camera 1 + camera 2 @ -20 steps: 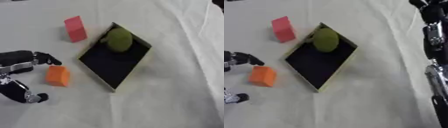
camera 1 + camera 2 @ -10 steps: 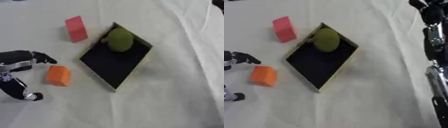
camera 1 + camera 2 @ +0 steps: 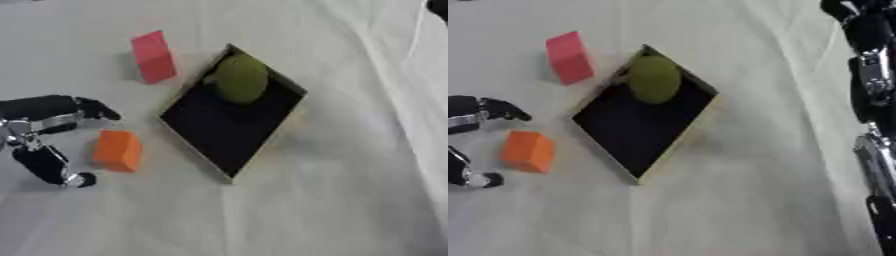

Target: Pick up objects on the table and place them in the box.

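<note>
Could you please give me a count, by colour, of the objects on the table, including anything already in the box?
Red or pink block: 1, on the cloth to the left of the box.
Orange block: 1, on the cloth beside the left hand.
Green rounded object: 1, in the box's far corner.
Total: 3 objects, plus the 1 black box.

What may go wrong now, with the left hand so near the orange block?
1. The left hand is open around the orange block without holding it; its fingers might push the block aside while closing.
2. The box is shallow and the green object fills its far corner, so a dropped block may bounce out.
</note>
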Action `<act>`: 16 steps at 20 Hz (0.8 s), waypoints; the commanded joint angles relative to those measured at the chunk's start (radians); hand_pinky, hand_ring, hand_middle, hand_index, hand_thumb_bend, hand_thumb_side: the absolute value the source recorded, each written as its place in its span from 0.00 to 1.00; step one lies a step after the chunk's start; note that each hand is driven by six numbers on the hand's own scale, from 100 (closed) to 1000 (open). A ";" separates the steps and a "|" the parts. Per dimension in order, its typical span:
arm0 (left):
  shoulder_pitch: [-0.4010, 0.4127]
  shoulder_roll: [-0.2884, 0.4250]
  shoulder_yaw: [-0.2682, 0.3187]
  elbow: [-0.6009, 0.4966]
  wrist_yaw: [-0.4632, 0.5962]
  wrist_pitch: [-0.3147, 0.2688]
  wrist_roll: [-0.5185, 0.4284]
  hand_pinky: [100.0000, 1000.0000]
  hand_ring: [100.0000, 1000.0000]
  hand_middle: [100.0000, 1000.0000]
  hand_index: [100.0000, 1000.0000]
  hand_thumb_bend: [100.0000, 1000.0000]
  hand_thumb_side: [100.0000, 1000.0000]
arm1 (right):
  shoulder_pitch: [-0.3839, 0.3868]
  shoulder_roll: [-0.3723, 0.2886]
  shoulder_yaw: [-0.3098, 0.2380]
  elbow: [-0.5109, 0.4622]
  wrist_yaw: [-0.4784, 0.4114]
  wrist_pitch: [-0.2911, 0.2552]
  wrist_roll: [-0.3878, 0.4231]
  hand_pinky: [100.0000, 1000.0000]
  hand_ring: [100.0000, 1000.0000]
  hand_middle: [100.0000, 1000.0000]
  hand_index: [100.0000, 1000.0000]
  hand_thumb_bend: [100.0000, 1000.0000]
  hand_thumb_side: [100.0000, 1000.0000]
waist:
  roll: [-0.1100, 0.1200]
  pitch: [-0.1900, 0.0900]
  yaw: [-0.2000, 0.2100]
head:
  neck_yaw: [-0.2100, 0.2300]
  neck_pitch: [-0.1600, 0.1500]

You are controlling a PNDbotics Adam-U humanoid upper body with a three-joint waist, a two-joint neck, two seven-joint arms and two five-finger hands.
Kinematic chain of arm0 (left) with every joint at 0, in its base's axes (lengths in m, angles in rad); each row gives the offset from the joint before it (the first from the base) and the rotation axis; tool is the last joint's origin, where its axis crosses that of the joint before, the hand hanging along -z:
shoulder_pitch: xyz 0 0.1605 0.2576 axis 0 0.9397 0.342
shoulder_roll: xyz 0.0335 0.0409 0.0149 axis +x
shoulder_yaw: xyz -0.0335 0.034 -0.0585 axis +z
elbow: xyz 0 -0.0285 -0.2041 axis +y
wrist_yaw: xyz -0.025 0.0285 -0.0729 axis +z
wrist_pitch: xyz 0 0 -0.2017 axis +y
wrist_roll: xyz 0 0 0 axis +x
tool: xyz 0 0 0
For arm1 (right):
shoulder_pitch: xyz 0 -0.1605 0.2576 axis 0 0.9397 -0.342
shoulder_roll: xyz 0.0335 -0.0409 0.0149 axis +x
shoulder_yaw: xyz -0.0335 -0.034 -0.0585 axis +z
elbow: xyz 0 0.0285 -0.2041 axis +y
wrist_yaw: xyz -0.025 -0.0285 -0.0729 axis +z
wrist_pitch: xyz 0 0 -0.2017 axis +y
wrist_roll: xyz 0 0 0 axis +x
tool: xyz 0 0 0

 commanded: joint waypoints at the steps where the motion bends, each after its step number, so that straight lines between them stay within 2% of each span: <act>1: -0.025 -0.002 0.006 0.015 0.010 -0.009 0.010 0.96 0.91 0.88 0.95 0.45 0.04 | -0.007 -0.009 -0.002 -0.020 -0.005 0.001 0.005 0.87 0.92 0.67 0.79 0.00 0.58 | -0.014 -0.004 0.000 | 0.002 -0.010; 8: -0.064 -0.053 -0.002 0.066 0.055 -0.017 -0.006 0.93 0.88 0.83 0.91 0.37 0.03 | -0.009 -0.004 0.000 -0.020 -0.008 0.004 0.012 0.87 0.93 0.67 0.79 0.00 0.58 | -0.014 -0.001 -0.005 | 0.005 -0.015; 12: -0.072 -0.065 -0.002 0.072 0.066 -0.016 0.002 0.87 0.81 0.71 0.79 0.28 0.00 | -0.010 -0.003 0.000 -0.020 -0.010 0.006 0.014 0.87 0.93 0.67 0.79 0.00 0.58 | -0.012 0.000 -0.007 | 0.005 -0.017; 16: -0.069 -0.058 0.001 0.055 0.052 -0.015 0.011 0.84 0.76 0.64 0.71 0.24 0.00 | -0.009 -0.003 0.000 -0.020 -0.010 0.007 0.015 0.87 0.93 0.67 0.79 0.00 0.58 | -0.011 -0.001 -0.006 | 0.004 -0.016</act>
